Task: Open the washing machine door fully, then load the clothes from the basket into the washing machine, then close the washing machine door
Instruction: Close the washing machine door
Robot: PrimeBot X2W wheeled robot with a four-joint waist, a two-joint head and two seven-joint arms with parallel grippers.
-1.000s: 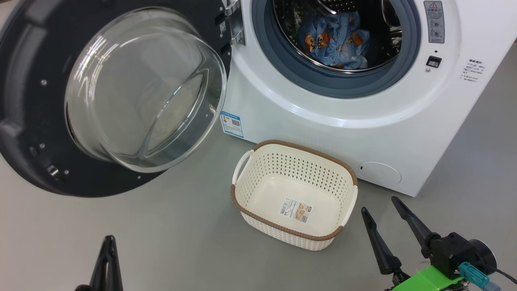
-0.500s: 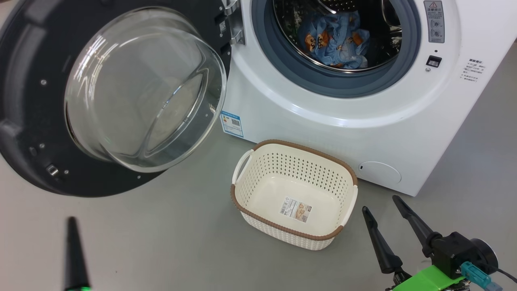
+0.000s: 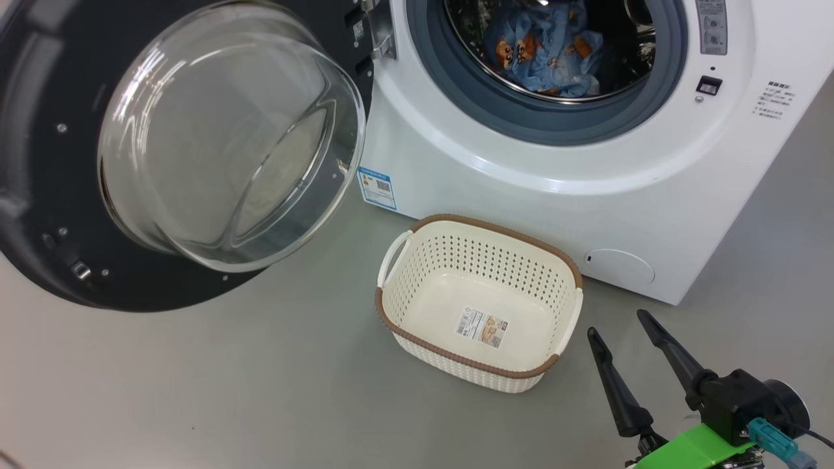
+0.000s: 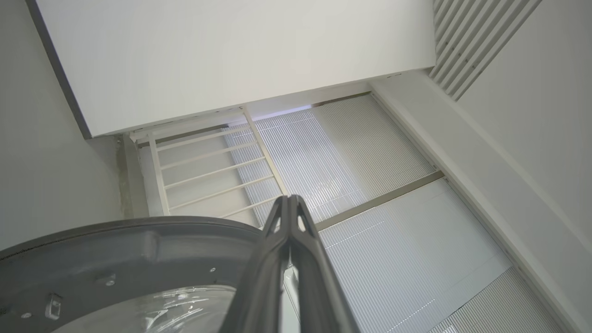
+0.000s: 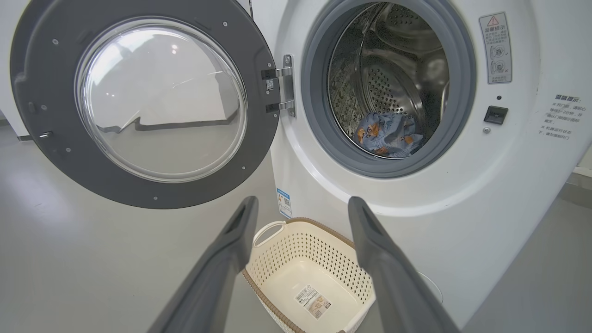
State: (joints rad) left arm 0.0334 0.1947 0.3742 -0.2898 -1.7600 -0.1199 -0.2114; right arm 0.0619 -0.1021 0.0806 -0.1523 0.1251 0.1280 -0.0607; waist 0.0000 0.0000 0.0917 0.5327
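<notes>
Floor (image 3: 260,391): grey; basket (image 3: 456,260) at frame centre, just before the washing machine (image 3: 521,195).
Door (image 3: 39,163): swung wide open, upper left.
Clothes (image 3: 541,45): inside the drum (image 5: 393,60), top of frame.
Right tool (image 3: 616,322): released, lower right.
Left tool (image 4: 289,200): clenched, fingers together.

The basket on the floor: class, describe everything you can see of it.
The small cream-white perforated plastic basket is a rounded rectangle with a brown woven-look rim and two pale side handles. It is empty; only a label sticker lies on its bottom. It stands upright on the grey floor, close before the big white washing machine, below the drum opening. Whether it touches the machine cannot be told.
</notes>
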